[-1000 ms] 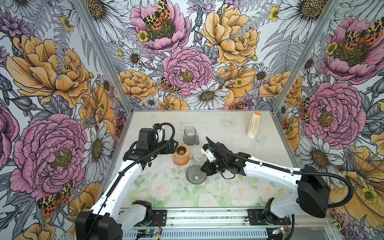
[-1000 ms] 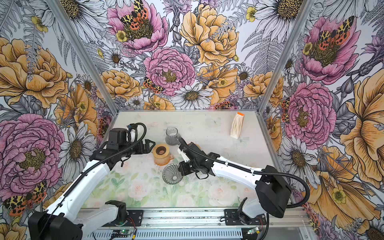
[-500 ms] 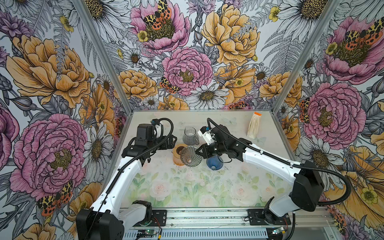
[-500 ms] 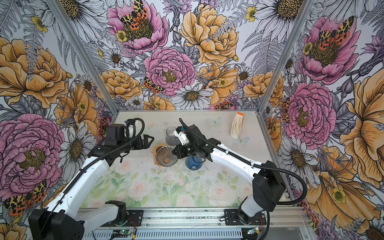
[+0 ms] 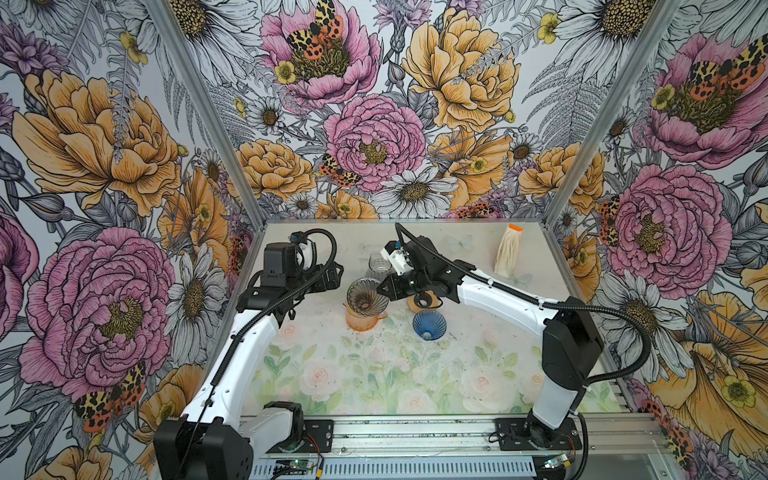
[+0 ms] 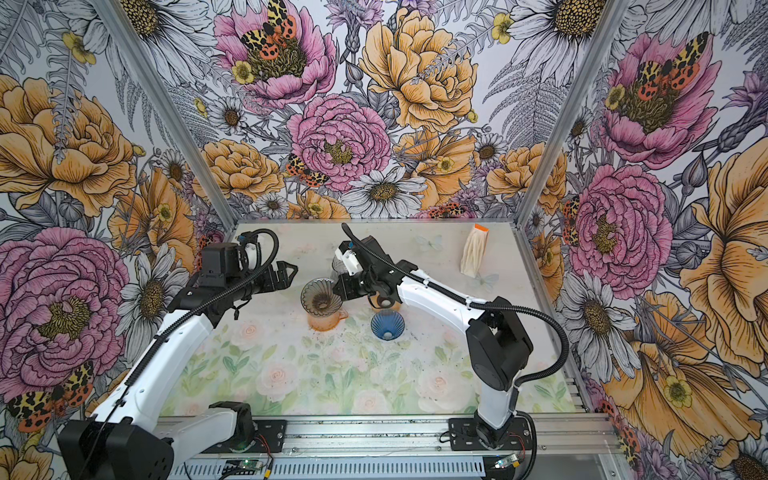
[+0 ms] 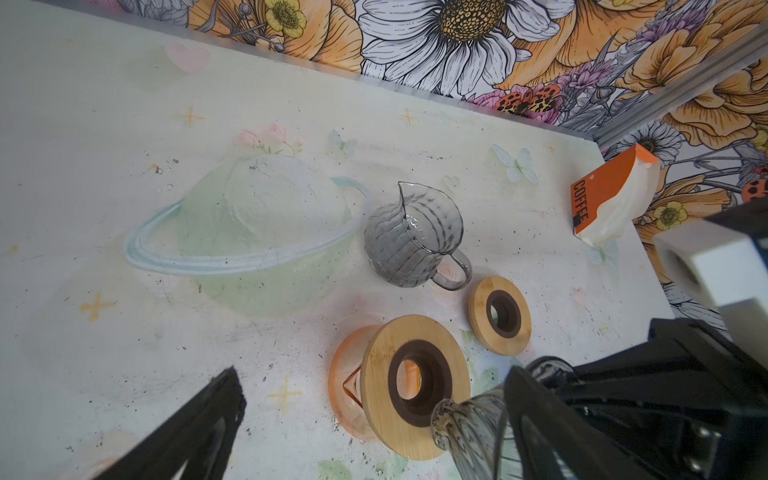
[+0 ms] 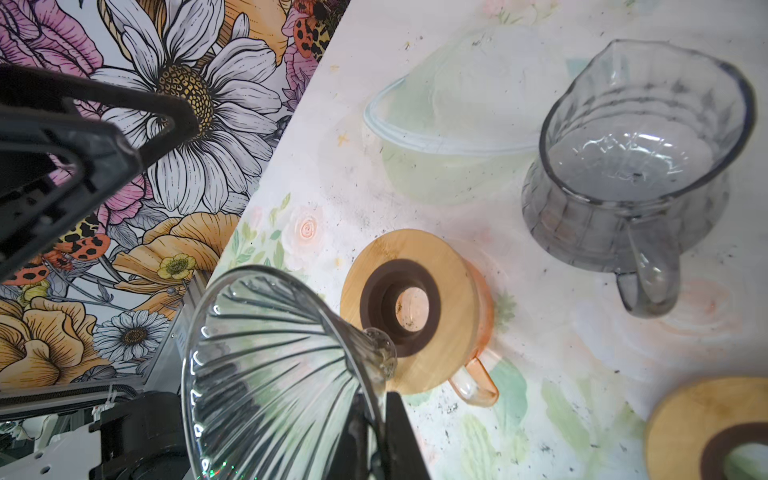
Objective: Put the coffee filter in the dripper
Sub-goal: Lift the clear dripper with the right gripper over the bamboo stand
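Note:
The coffee filters, white papers in an orange-topped pack [image 5: 509, 251] [image 6: 473, 253] [image 7: 615, 199], lie at the back right of the table, away from both grippers. My right gripper [image 5: 384, 291] [image 6: 338, 291] [image 8: 380, 432] is shut on the wall of a grey ribbed glass dripper [image 5: 366, 296] [image 6: 319, 296] [image 8: 270, 365]. It holds the dripper tilted in the air, spout just over the wooden collar [image 8: 453, 291] [image 7: 378, 374] of an orange carafe [image 5: 361, 322]. My left gripper [image 5: 330, 276] [image 6: 286, 272] [image 7: 372, 374] stands open just left of the dripper, nothing in it.
A blue dripper [image 5: 429, 325] [image 6: 387, 325] stands on the table right of the carafe. A grey glass pitcher [image 5: 379, 266] [image 7: 413, 237] [image 8: 636, 166] is behind it, and a loose wooden ring [image 7: 500, 316] [image 8: 706, 424] lies under the right arm.
The right gripper has lifted the grey dripper from the table's middle and carried it back and left to above the orange carafe. The blue dripper has come into sight. The left gripper edged back.

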Motion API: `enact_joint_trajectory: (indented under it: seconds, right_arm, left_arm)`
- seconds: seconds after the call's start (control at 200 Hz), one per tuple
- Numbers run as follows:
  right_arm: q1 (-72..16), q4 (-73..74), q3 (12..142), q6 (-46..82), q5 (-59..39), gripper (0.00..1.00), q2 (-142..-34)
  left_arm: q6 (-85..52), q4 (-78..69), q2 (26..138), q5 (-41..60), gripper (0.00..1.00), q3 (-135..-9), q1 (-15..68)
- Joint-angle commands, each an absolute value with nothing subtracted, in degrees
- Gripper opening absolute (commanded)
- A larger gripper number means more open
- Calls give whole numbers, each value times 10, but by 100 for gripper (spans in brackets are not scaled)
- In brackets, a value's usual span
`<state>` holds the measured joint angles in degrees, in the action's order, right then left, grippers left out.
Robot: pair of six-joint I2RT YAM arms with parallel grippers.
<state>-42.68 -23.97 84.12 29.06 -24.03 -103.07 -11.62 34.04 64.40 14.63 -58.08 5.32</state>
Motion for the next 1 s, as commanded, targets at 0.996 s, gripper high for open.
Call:
enact_joint_trajectory:
  seconds: [0.996]
  right_arm:
    - [-425, -283, 926, 332, -211, 7, -1096]
  left_arm:
    - [-105, 330, 655, 166, 99, -583, 46]
